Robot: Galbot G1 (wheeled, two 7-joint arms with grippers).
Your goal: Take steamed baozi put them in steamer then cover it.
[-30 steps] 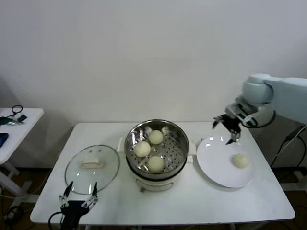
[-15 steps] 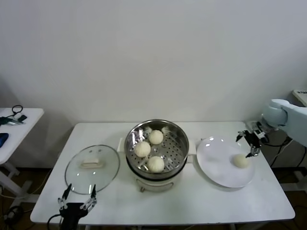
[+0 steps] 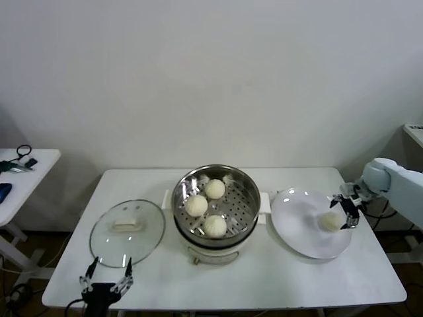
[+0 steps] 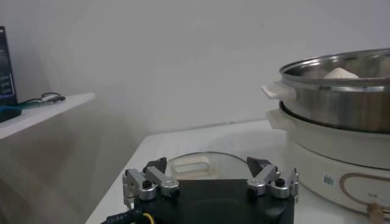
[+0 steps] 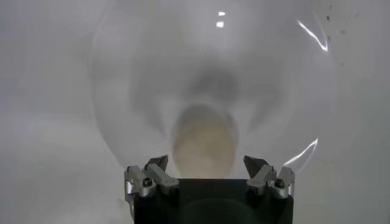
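The last cream-white round dough bun point(image 3: 330, 221) is lying on the flat white plate point(image 3: 297, 228), right of the shiny steel steamer pot point(image 3: 215, 205). It is being straddled by the released right gripper point(image 3: 346, 210). The soft bun could be nudged or squashed by an off-centre close. Since the earlier frame, that gripper is being lowered from the plate's far rim. The left gripper point(image 3: 106, 277), released, is being parked near the clear glass lid point(image 3: 127, 231).

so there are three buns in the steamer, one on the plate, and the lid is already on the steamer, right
Not quite. The lid lies on the table left of the steamer, which is uncovered, as the head view shows. Three buns in the steamer and one bun on the plate is right.
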